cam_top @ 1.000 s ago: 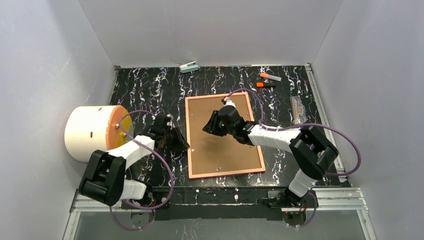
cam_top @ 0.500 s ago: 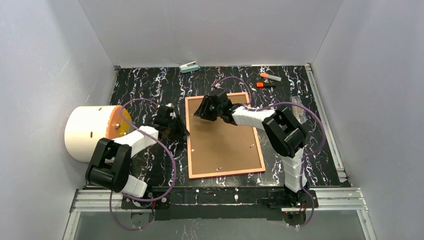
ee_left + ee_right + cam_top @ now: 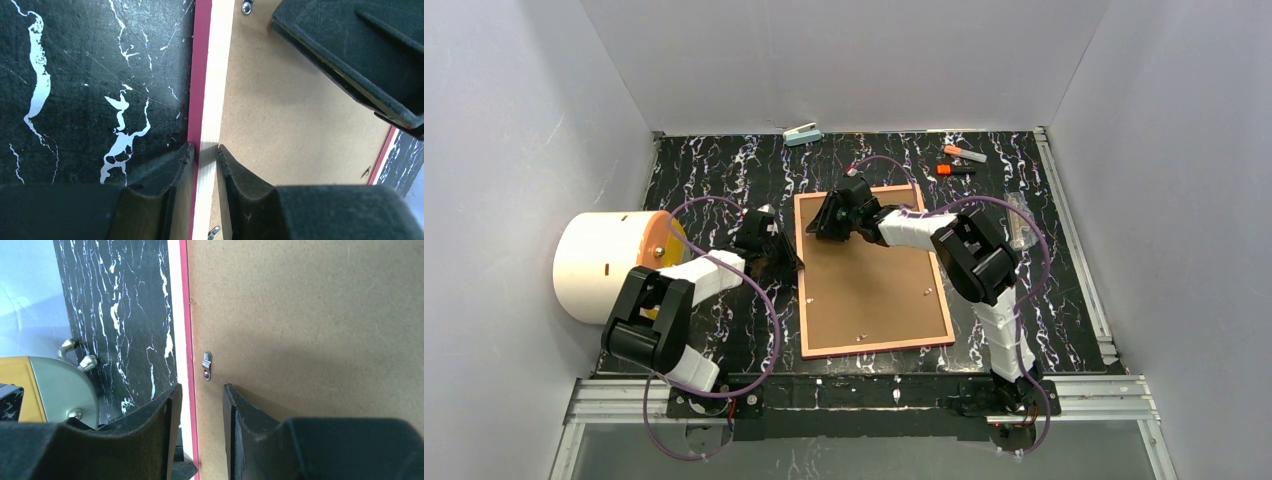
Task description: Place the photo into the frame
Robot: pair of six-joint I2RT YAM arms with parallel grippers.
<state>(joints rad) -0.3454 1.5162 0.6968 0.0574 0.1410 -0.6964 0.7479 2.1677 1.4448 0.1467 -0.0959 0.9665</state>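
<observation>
Hidden: frame (image 3: 879, 346) front, face-down; backing board (image 3: 874, 290) corner under right arm (image 3: 914, 228); far orange items (image 3: 954, 168) too small.

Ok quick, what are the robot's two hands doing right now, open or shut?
Left gripper: fingers close on either side of the edge of the frame; whether they pinch it cannot be told.
Right gripper: open, holding nothing.

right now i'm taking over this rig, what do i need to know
Left end effector: closed on the frame's left rim.
Right end effector: open, just inside the same rim farther back, by a metal clip.
Frame lies flat, back up, with the backing board seated in it.
Photo: not in view; possibly under the board, cannot confirm.
Left to do: probably turn the clips, then check the photo.
</observation>
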